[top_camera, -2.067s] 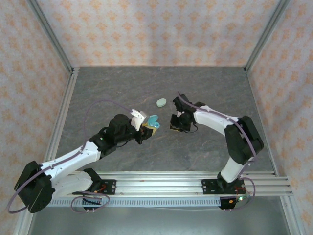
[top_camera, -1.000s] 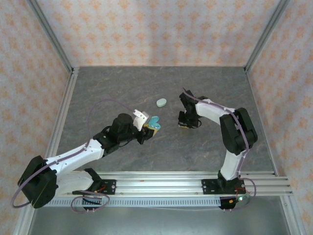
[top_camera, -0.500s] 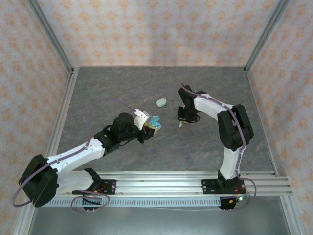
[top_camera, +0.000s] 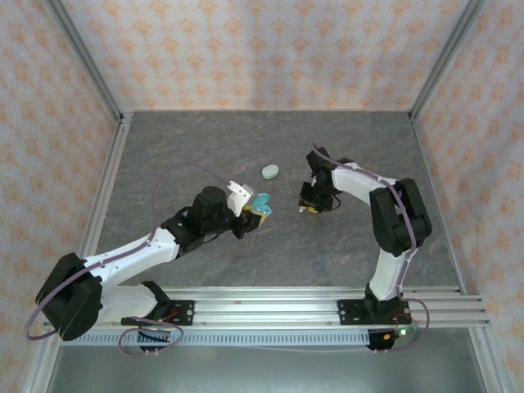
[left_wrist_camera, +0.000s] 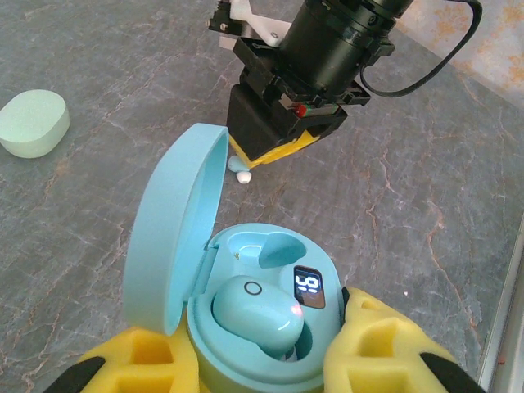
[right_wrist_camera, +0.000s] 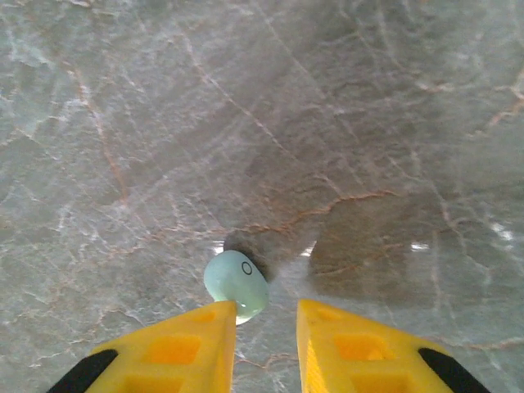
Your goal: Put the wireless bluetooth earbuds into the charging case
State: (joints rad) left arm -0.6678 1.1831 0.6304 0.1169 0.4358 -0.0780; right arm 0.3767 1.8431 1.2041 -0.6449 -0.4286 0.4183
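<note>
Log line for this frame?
left gripper: shut on blue case, lid open | seated earbud: one | right gripper: open, at loose earbud

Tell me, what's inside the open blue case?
In the charging case, one pale blue earbud fills a socket; the other socket is empty, beside a small lit screen. What's under the earbud is covered.
</note>
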